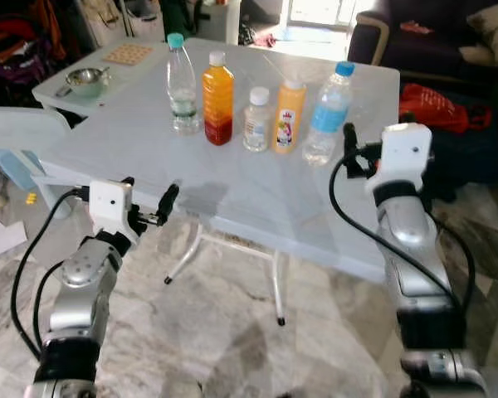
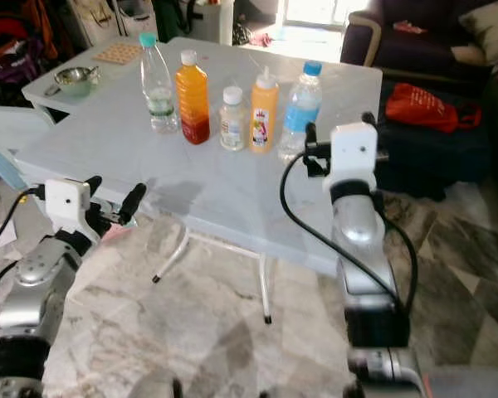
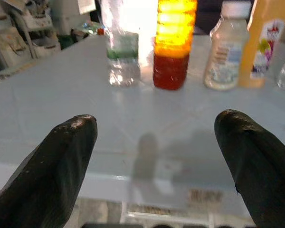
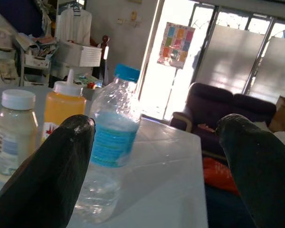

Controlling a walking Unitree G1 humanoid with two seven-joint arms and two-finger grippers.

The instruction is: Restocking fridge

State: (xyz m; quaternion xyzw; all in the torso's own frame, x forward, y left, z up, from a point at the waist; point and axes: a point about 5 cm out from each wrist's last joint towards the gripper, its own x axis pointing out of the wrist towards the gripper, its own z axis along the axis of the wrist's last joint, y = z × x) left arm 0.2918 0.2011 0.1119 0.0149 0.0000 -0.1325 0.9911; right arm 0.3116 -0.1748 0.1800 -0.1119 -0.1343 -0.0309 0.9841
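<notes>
Five bottles stand in a row on the pale table (image 1: 232, 191): a clear water bottle with a teal cap (image 1: 182, 83), an orange juice bottle (image 1: 217, 98), a small white-capped bottle (image 1: 256, 120), a yellow squeeze bottle (image 1: 289, 116) and a blue-capped water bottle (image 1: 328, 114). My left gripper (image 1: 149, 192) is open at the table's near edge, well short of the row, with nothing between its fingers. My right gripper (image 4: 156, 126) is open at the table's right side, level with the blue-capped bottle (image 4: 111, 156), which stands just ahead by one finger, untouched.
A metal bowl (image 1: 85, 79) and a patterned board (image 1: 129, 54) lie on a separate small table beyond the big table's left edge. A dark sofa (image 1: 432, 41) with a red bag (image 1: 432, 106) stands behind on the right. Folding table legs (image 1: 278, 290) stand on the marble floor before me.
</notes>
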